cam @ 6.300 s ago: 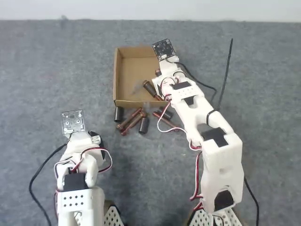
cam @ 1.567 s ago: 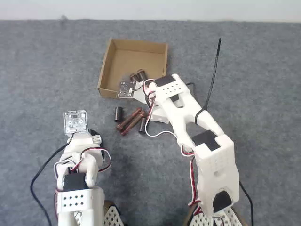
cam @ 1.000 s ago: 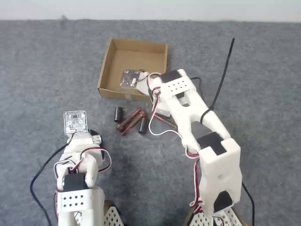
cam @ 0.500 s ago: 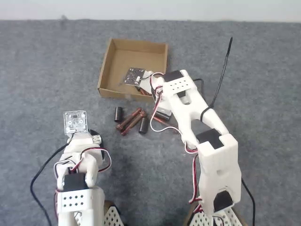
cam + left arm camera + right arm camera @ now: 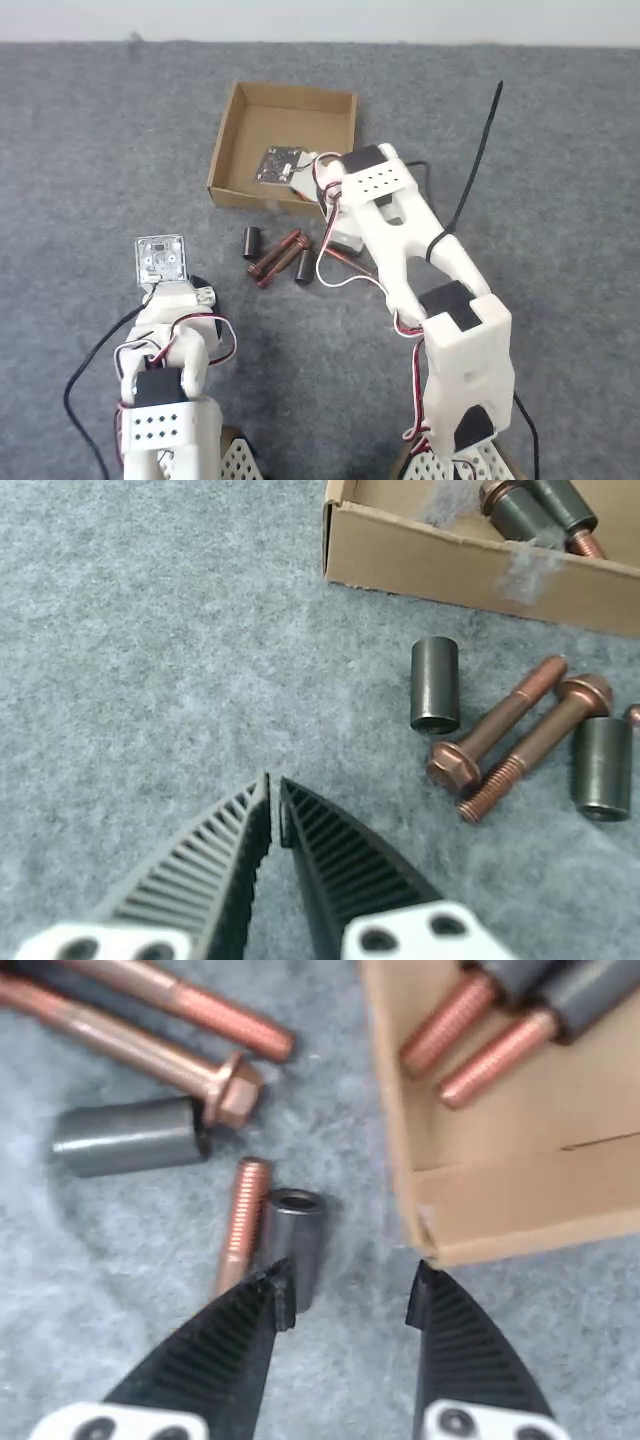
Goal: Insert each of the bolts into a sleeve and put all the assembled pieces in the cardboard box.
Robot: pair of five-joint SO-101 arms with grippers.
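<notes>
The cardboard box [image 5: 232, 150] stands at the back of the grey carpet, with assembled pieces [image 5: 500, 1020] lying inside. In front of it lie loose parts: two copper bolts [image 5: 276, 254] side by side, a dark sleeve [image 5: 252, 241] and another sleeve [image 5: 305, 266]. My right gripper [image 5: 350, 1295] hangs open just off the box's front corner [image 5: 425, 1230], above a short sleeve [image 5: 293, 1240] that lies beside a bolt [image 5: 240, 1235]. My left gripper [image 5: 275, 800] is shut on nothing, low over bare carpet, well short of the nearest sleeve [image 5: 435, 683] and bolts [image 5: 520, 735].
The right arm [image 5: 400, 230] stretches over the carpet from the near edge and covers part of a bolt [image 5: 345, 257]. The left arm [image 5: 165, 340] stays near the front left. A black cable [image 5: 475, 160] trails at the right. Open carpet lies left of the box.
Since the oldest frame the box has turned and slid left. My right gripper has drawn back out of the box to its front corner. The left arm has not moved.
</notes>
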